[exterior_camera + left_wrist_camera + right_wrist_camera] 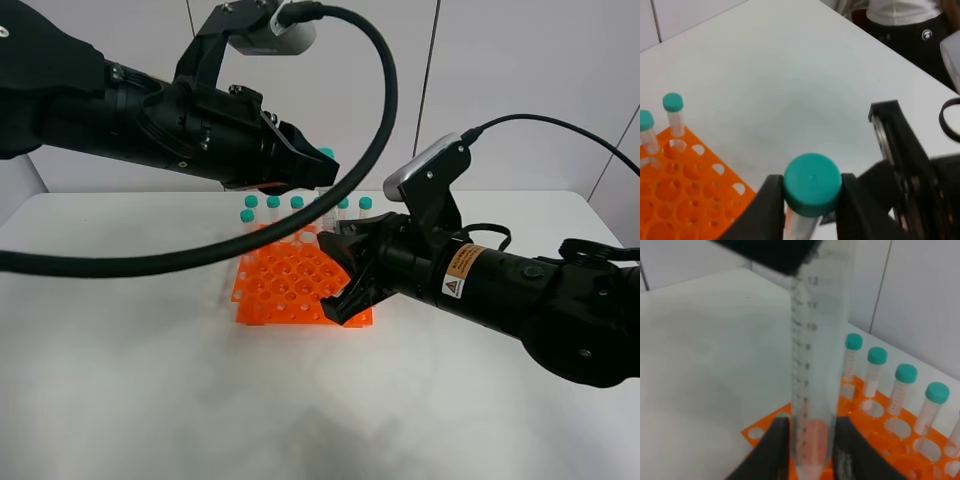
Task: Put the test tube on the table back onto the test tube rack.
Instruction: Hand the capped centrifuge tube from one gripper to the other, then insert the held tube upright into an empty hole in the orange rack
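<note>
The test tube (812,182), clear with a teal cap, hangs upright over the front corner of the orange test tube rack (285,285). My left gripper (811,200) is shut on it just under the cap, which peeks out behind the gripper (327,153). Lower down, my right gripper (812,440) has a finger pressed against each side of the tube's tapered end (815,365), with no gap showing. That tip hangs over the rack (880,440). The white table (150,380) lies below.
A row of teal-capped tubes (273,203) stands along the rack's far edge, also seen from the right wrist (905,375) and left wrist (672,112). A thick black cable (380,110) arcs over the rack. A person (910,20) stands beyond the table.
</note>
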